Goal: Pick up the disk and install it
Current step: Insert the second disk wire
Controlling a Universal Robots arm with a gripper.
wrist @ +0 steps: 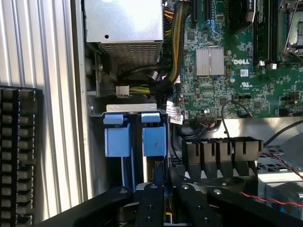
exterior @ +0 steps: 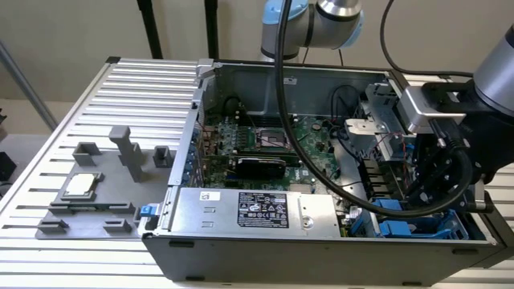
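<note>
Ribbed metal table (exterior: 96, 90) carries the open computer case (exterior: 321, 253) and a grey fixture plate (exterior: 96, 198)

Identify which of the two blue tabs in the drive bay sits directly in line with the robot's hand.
The darker blue tab, next to the black fan shroud; the hand lines up with it, not the lighter one.

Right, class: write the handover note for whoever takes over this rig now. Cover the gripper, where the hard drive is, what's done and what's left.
Gripper: low over the blue drive bays in the corner of the open grey metal computer case.
Disk: the flat silver-grey hard drive in its bright blue plastic frame appears to stand edge-on in the bay slot in line with the gripper, beside a second blue bracket. It is not on the grey fixture plate, where the small square silver chip lies.
Done: pickup, by the look of it.
Left: full seating cannot be confirmed.
</note>
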